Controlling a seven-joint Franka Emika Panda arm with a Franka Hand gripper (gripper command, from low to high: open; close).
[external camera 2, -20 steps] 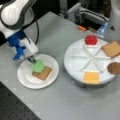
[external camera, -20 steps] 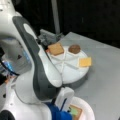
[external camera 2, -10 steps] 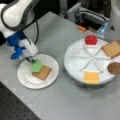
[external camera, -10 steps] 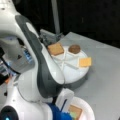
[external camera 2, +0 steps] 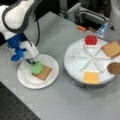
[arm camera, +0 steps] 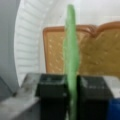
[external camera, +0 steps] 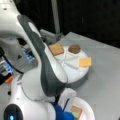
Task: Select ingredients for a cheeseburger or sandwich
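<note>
Pincer: closed on the lettuce edge – above the bread slice.
Place: white plate, 9 o'clock side of tabletop.
Risk: lettuce may stick to a pad – dragged off the bread.

1. Arm: smooth glossy white plastic shell with grey trim.
2. Gripper: white body with a blue plastic mount; in the wrist view the fingers look matt black, closed on the lettuce piece.
3. Lettuce piece: smooth green plastic, thin, slightly waxy look.
4. Bread slice on the plate: toast-brown, matt, speckled surface in the wrist view.
5. Plate: white, smooth, glossy; ribbed rim in the wrist view.
6. Divided tray: white, smooth plastic look, raised ribs.
7. Tomato: red, shiny.
8. Cheese square: yellow-orange, matt.
9. Table: grey, matt, smooth.
</note>
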